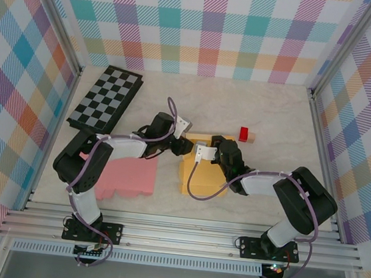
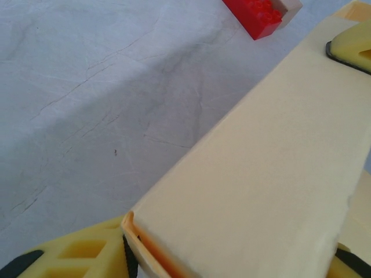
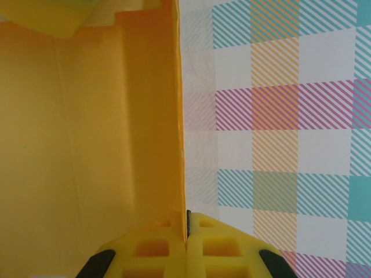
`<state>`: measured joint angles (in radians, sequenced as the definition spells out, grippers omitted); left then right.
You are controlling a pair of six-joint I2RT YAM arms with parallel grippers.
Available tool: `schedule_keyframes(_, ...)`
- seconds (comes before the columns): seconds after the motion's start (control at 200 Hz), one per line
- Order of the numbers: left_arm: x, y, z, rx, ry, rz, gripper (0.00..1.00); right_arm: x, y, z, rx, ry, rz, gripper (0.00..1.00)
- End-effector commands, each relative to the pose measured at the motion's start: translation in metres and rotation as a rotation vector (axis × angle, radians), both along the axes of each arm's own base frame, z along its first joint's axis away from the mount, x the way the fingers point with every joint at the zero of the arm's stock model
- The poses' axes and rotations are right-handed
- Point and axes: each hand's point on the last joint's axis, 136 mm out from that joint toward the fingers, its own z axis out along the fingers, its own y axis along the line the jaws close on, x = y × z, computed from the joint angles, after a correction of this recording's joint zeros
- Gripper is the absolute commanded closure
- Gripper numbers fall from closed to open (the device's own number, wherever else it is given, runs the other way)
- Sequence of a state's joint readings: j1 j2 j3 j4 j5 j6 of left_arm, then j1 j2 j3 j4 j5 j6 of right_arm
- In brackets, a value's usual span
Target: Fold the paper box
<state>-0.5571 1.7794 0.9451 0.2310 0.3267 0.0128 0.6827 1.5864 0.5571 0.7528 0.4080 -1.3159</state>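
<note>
The yellow paper box (image 1: 203, 176) lies half folded in the middle of the table. My left gripper (image 1: 186, 146) reaches in from the left at the box's far edge. In the left wrist view a pale raised panel of the paper box (image 2: 261, 174) spans the gap of the left gripper (image 2: 232, 260), its folded edge pressed against one pad (image 2: 128, 258). My right gripper (image 1: 205, 152) sits just right of it, shut on a thin upright wall of the paper box (image 3: 177, 116); the wall runs up from between the closed jaws of the right gripper (image 3: 187, 231).
A red block (image 1: 244, 134) lies just beyond the box, also seen as the red block (image 2: 255, 14). A pink sheet (image 1: 127, 176) lies left of the box. A folded checkerboard (image 1: 105, 97) rests at the back left. Plaid walls enclose the table.
</note>
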Motion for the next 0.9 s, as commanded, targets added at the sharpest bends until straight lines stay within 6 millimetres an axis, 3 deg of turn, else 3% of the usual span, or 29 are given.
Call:
schedule_keyframes(0.0,0.007,0.007,-0.008,0.032,0.007,0.08,0.6,-0.004,0.006,0.006,0.048,0.01,0.019,1.0)
schedule_keyframes(0.365,0.012,0.024,-0.024,0.208,-0.041,0.268,0.79,-0.003,0.003,0.017,0.089,0.007,-0.015,1.0)
schedule_keyframes(0.525,0.014,0.036,-0.025,0.262,-0.081,0.298,0.86,-0.009,0.003,0.024,0.174,0.102,-0.044,0.98)
schedule_keyframes(0.655,0.015,0.043,-0.021,0.297,-0.123,0.326,0.9,-0.013,0.002,0.038,0.306,0.195,-0.084,0.82)
schedule_keyframes(0.895,0.012,0.043,-0.006,0.288,-0.223,0.293,0.92,-0.024,-0.007,0.085,0.658,0.43,-0.155,0.59)
